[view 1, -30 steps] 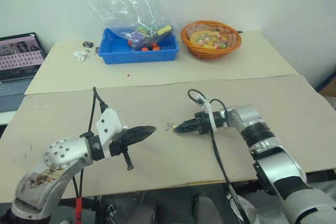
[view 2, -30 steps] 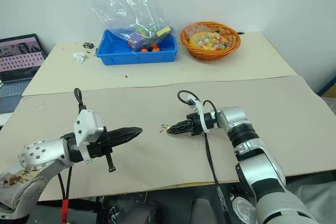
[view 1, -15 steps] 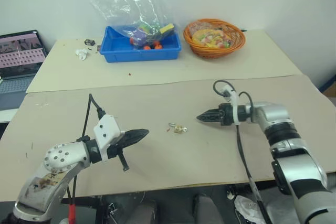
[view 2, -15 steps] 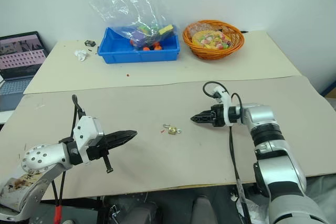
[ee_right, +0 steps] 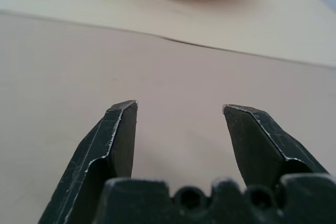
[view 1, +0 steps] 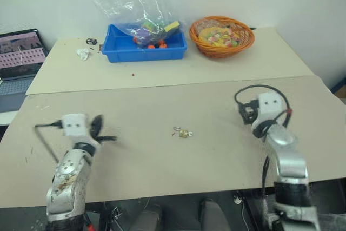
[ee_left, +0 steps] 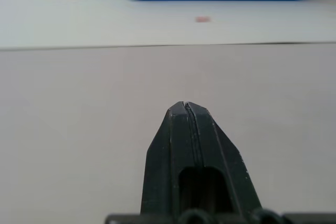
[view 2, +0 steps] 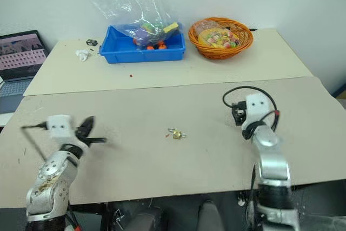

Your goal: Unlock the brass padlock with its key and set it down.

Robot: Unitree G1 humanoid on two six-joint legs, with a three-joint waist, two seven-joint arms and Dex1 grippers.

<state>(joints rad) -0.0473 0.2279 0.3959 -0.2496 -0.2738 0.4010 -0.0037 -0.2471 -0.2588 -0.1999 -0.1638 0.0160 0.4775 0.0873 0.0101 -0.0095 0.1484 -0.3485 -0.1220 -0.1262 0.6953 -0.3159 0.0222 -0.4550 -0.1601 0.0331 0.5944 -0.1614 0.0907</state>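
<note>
Brass padlock (view 1: 185, 133) lies free on table (view 1: 162, 160), shackle seemingly open.

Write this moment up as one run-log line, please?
brass padlock: lying on table, untouched | left end effector: shut, empty | right end effector: open, empty | both apart from padlock

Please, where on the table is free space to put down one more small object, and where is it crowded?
Free: the beige table on either side of the small brass padlock, between it and the shut left gripper or the open right gripper. Crowded: the far edge, with the blue plastic bin and orange wicker basket.
</note>
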